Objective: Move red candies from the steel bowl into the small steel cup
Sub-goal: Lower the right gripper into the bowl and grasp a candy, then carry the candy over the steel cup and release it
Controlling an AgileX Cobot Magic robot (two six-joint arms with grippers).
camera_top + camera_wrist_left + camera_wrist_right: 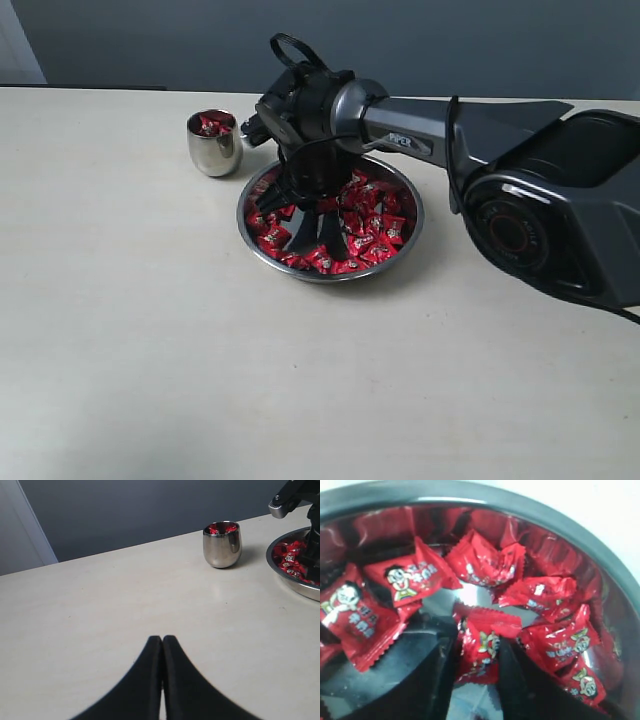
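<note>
On the surface [150, 330], one steel bowl [325, 278] holds red candies [370, 225] too many to count. The right tool [315, 240] reaches down into its nine-o'clock half, partly open, with a single candy [480, 652] lying between its two fingers on the bowl's floor. One small steel cup [214, 150] stands near the bowl at its ten o'clock with a few red candies inside, while the left tool [161, 645] hangs over bare surface, fingers pressed together and holding nothing.
</note>
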